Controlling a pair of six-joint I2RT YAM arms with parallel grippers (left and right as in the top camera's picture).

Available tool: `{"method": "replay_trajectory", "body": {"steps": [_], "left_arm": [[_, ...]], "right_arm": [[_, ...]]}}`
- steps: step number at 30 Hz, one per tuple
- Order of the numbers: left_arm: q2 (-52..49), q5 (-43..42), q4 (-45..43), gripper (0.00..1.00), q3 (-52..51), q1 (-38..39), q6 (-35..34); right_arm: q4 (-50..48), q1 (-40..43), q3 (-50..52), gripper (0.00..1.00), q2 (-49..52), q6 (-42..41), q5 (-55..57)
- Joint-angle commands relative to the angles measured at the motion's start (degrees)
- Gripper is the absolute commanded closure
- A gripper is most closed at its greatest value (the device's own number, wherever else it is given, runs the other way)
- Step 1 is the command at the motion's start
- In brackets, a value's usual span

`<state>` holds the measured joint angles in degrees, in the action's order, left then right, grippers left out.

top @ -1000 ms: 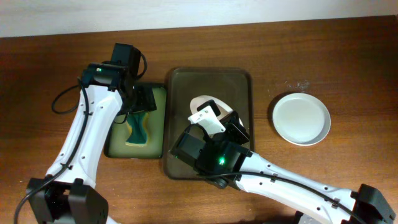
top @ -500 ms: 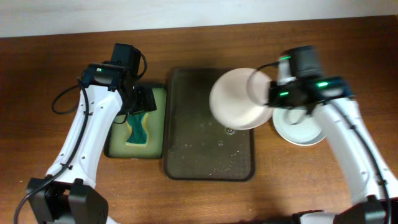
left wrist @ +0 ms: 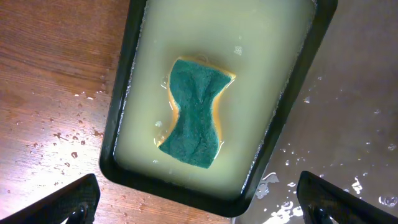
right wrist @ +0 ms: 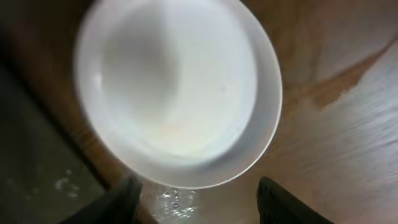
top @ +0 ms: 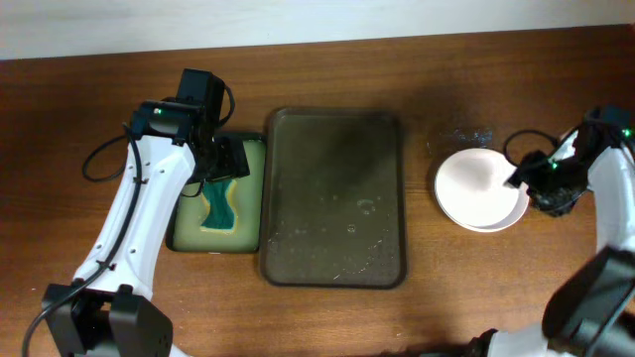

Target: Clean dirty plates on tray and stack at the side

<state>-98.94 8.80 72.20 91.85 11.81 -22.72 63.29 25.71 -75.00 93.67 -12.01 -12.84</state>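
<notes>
The white plates [top: 478, 187] lie stacked on the table to the right of the tray; in the right wrist view the top plate [right wrist: 174, 87] sits slightly offset on the one beneath. The dark brown tray [top: 332, 198] holds only water drops. My right gripper [top: 529, 180] [right wrist: 199, 205] stands open at the stack's right edge, with nothing between its fingers. My left gripper [top: 224, 159] [left wrist: 199, 208] hangs wide open and holds nothing. It is above a green sponge [left wrist: 194, 112] that lies in pale liquid.
A smaller dark-rimmed tray [top: 183, 233] [left wrist: 124, 93] with pale green liquid holds the sponge [top: 216, 205], just left of the big tray. Water drops dot the wood around it and near the plates [top: 466, 136].
My right arm carried a plate from the tray over to the stack on the right, set it down and opened. The left arm has stayed still.
</notes>
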Motion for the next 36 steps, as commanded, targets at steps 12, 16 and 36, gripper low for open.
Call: {"method": "replay_trajectory", "body": {"steps": [12,16,36], "left_arm": [[1.03,-0.02,0.07,0.01,0.87,-0.09,0.31],[1.03,-0.02,0.07,0.01,0.87,-0.09,0.31],[1.03,-0.02,0.07,0.01,0.87,-0.09,0.31]], "right_arm": [[-0.52,-56.33,-0.26,0.02,-14.75,5.62,7.06],[0.87,-44.96,-0.39,0.02,-30.84,6.27,11.52],[-58.80,-29.81,74.69,0.02,-93.09,8.61,12.50]]}}
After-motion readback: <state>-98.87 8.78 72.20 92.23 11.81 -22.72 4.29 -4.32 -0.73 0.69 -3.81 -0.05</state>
